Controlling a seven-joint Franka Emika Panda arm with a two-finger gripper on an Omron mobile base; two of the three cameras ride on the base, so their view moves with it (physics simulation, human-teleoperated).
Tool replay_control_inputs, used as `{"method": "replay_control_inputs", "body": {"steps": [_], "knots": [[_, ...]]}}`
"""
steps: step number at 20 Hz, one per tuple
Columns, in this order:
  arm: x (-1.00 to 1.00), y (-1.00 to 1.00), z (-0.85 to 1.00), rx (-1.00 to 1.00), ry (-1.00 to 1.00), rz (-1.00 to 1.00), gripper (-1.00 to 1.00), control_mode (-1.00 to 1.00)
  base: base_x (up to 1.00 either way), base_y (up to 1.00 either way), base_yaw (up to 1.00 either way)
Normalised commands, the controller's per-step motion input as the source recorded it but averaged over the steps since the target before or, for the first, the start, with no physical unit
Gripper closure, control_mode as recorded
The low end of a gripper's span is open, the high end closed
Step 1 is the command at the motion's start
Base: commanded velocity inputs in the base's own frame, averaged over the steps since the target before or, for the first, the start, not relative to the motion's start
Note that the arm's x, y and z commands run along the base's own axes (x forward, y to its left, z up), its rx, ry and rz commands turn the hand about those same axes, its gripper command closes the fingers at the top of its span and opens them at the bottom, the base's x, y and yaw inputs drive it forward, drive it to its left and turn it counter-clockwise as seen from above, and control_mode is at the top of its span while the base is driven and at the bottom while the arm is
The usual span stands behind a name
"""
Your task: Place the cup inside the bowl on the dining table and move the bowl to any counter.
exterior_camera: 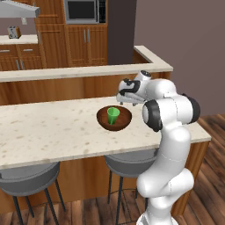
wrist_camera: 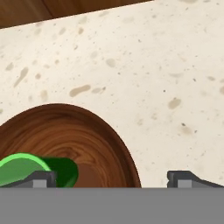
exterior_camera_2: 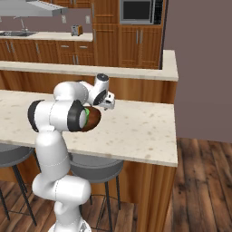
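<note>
The green cup (exterior_camera: 113,115) stands inside the brown wooden bowl (exterior_camera: 125,120) on the dining table (exterior_camera: 52,127), near its right end. My gripper (exterior_camera: 121,98) hovers just above the bowl's far right rim, open and holding nothing. In the hand view the bowl (wrist_camera: 87,140) fills the lower left with the cup (wrist_camera: 24,167) in it, and the gripper (wrist_camera: 111,180) straddles the bowl's right edge, one fingertip (wrist_camera: 40,179) over the cup and the other over bare table (wrist_camera: 153,78). In the right base view my arm hides most of the bowl (exterior_camera_2: 94,119) and cup (exterior_camera_2: 86,112).
A raised wood-fronted ledge (exterior_camera: 79,70) runs behind the table. Grey stools (exterior_camera: 28,178) (exterior_camera: 127,165) stand under the near edge. A back counter (exterior_camera: 19,40) with wooden cabinets carries a toaster (exterior_camera: 13,31). The table's right end drops to wood floor (exterior_camera_2: 204,181).
</note>
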Motion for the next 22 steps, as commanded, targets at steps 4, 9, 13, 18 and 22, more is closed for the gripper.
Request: {"method": "replay_control_inputs", "body": {"steps": [4, 9, 13, 18, 22], "knots": [[0.00, -0.03, 0.00, 0.10, 0.00, 0.08, -1.00, -1.00, 0.00, 0.00, 0.00], [0.00, 0.00, 0.00, 0.10, 0.00, 0.09, -1.00, -1.00, 0.00, 0.00, 0.00], [0.00, -0.01, 0.00, 0.05, 0.02, 0.09, -1.00, -1.00, 0.00, 0.00, 0.00], [0.00, -0.03, 0.00, 0.01, 0.08, 0.07, -1.00, -1.00, 0.00, 0.00, 0.00], [0.00, -0.01, 0.00, 0.00, 0.14, 0.05, -1.00, -1.00, 0.00, 0.00, 0.00]]}}
